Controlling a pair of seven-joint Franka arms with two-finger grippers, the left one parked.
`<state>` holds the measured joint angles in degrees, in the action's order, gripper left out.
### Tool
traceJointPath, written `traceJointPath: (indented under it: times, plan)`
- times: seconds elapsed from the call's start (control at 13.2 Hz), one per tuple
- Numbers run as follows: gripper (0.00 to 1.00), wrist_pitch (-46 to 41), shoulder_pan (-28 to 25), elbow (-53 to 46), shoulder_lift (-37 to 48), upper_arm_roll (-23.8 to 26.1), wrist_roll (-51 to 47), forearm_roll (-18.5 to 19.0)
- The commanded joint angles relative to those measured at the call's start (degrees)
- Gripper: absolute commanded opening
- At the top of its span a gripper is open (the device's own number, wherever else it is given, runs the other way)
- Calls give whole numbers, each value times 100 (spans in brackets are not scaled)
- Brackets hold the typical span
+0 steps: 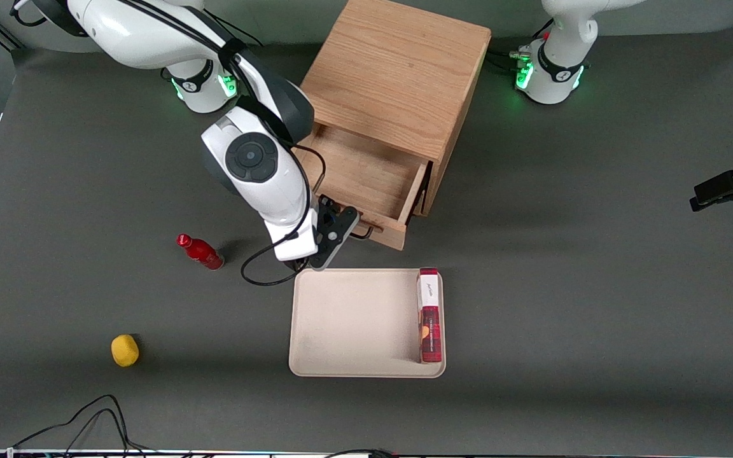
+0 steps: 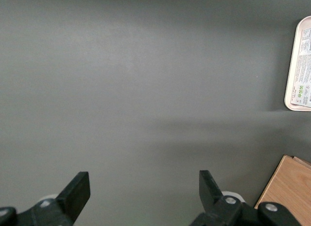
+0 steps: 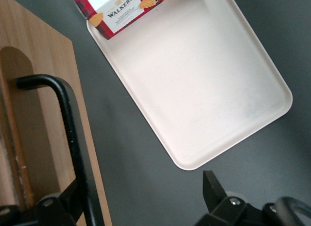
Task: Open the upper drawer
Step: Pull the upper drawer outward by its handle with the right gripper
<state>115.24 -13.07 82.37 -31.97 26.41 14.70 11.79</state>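
The oak cabinet (image 1: 398, 76) is standing near the robots. Its upper drawer (image 1: 366, 184) is sticking out toward the front camera, showing its bare floor. The gripper (image 1: 335, 232) is sitting at the black wire handle (image 3: 68, 133), jaws spread, one finger (image 3: 58, 206) touching the bar, which is running crosswise between them.

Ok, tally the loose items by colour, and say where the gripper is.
Red: 2, bottle on the table, biscuit box in the tray
Yellow: 1, round fruit
Beige: 1, the tray
Total: 4
The gripper is open at the upper drawer handle.
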Motion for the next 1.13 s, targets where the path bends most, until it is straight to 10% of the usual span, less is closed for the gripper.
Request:
traceJointPath:
  times: [0.0, 1.06]
  plan:
    - [100, -10, -11, -353, -213, -22, 95, 130]
    - [100, -19, 94, -705, -398, -162, 279, 130]
